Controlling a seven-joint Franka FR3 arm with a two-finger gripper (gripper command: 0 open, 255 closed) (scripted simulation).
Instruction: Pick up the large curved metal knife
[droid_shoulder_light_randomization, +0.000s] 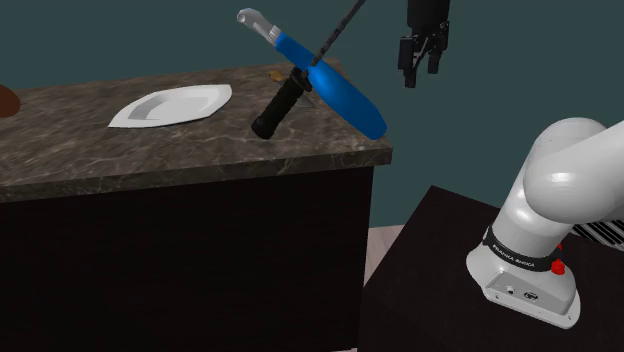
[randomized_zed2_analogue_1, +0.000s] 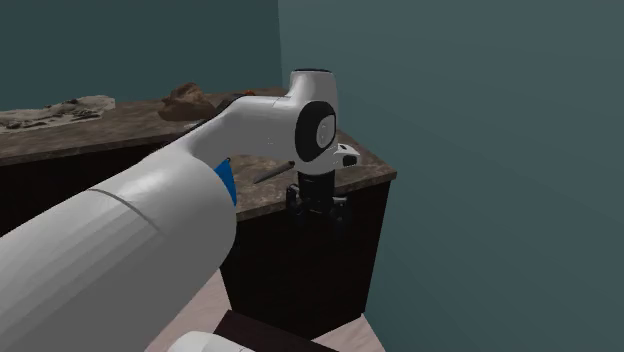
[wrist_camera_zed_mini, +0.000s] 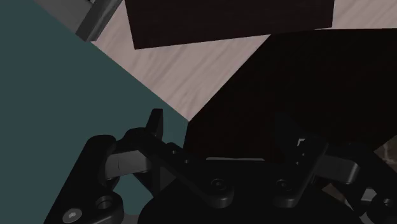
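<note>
My gripper (droid_shoulder_light_randomization: 420, 70) hangs past the bench (droid_shoulder_light_randomization: 150, 150) end, jaws released and empty. I barely make out the thin blade of the knife (droid_shoulder_light_randomization: 279, 107) crossing a blue utensil (droid_shoulder_light_randomization: 345, 95).

A home kitchen: a dark, stone-patterned counter (droid_shoulder_light_randomization: 150, 140) over dark cabinets (droid_shoulder_light_randomization: 200, 270), a white plate (droid_shoulder_light_randomization: 172, 106) on it, teal walls (droid_shoulder_light_randomization: 520, 60), pale wood floor (wrist_camera_zed_mini: 191, 70).

Table (droid_shoulder_light_randomization: 120, 150): dark mottled top over a dark front, left half of the shoulder view. White plate (droid_shoulder_light_randomization: 172, 105) upper centre. Black-handled tool (droid_shoulder_light_randomization: 279, 107) just right. Blue utensil (droid_shoulder_light_randomization: 345, 95) crosses it, overhanging the right corner.
</note>
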